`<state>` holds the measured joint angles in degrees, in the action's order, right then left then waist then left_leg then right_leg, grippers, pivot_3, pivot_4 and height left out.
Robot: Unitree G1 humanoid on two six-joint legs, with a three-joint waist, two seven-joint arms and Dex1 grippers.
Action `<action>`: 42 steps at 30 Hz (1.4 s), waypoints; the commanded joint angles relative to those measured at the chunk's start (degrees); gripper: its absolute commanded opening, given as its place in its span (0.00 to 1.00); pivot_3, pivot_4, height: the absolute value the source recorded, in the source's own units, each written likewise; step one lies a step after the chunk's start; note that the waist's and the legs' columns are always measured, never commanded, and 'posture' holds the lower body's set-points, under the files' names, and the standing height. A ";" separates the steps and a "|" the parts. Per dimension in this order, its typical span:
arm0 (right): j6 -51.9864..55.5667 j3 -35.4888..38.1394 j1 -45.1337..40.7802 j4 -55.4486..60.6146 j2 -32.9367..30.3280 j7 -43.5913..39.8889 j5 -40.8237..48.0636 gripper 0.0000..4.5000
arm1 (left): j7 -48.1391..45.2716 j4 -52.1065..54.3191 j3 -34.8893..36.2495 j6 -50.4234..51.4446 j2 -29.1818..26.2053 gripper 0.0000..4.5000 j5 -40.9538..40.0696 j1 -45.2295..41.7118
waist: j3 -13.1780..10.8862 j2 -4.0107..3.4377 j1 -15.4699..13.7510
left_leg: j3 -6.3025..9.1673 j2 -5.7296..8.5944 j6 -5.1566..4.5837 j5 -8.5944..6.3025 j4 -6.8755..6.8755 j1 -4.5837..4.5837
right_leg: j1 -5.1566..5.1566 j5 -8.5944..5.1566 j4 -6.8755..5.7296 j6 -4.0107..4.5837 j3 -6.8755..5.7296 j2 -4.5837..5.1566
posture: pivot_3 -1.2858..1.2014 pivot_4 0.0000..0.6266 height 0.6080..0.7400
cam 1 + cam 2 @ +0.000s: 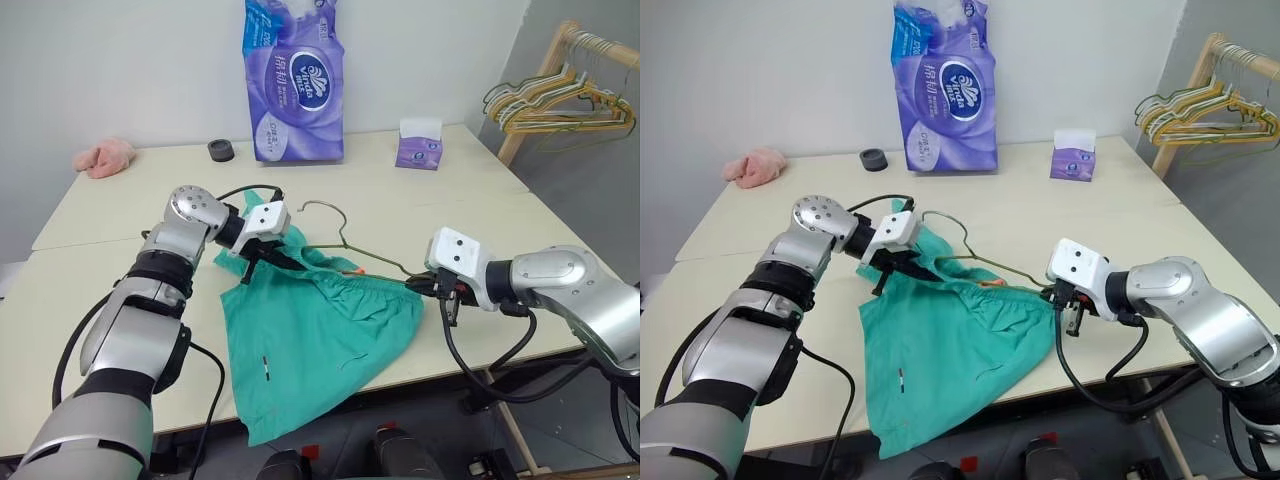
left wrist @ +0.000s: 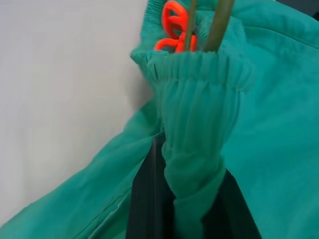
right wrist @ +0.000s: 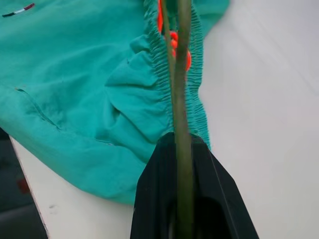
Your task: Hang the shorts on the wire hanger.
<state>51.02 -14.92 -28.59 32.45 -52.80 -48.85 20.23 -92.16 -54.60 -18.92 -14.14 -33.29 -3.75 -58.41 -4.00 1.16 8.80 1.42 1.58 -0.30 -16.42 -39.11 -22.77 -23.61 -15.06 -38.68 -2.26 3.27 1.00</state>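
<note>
My left gripper (image 1: pixel 262 256) pinching shorts (image 1: pixel 310 340) waistband; right gripper (image 1: pixel 428 287) clamped on wire hanger (image 1: pixel 350 248). Draw waistband taut along wire, slowly.

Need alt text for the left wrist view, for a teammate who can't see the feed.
The left gripper is shut on a bunched fold of the teal shorts at the gathered waistband. Past it, the wire hanger runs into the waistband beside an orange cord, over the pale table.
</note>
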 commanded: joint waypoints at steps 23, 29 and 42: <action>7.57 27.27 23.41 -2.33 18.01 13.58 9.23 0.95 | 1.30 4.30 5.84 2.52 -1.04 0.00 -0.44 0.82 | 0.24 0.23 -0.60 | -0.02 -0.01 0.00 0.00 -0.11 0.09 | 0.10 0.00 -0.20 0.00 0.09 -0.05 | 0.44 0.04 1.00; 13.23 25.26 19.42 -5.69 27.37 19.25 12.31 0.95 | 1.44 5.07 6.35 3.20 -1.13 0.00 -0.37 0.96 | 0.26 0.20 -0.49 | -0.03 0.01 0.00 0.00 -0.17 0.10 | 0.09 0.00 -0.25 0.00 0.10 -0.04 | 0.44 0.04 1.00; 23.59 27.24 11.45 -17.12 35.00 25.43 15.19 0.61 | 1.54 7.02 7.28 4.29 -1.74 0.00 -0.11 2.10 | 0.29 0.18 -0.47 | -0.01 0.05 0.00 0.00 -0.22 0.08 | 0.08 0.00 -0.28 0.00 0.09 0.00 | 0.45 0.03 1.00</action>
<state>74.05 10.43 -15.75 14.70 -18.46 -23.85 33.68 -90.69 -49.54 -13.15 -10.10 -34.22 -3.44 -55.90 -3.71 1.34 8.32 1.41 1.63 -0.31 -16.42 -39.34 -22.69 -23.53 -15.06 -38.96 -2.26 3.36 1.00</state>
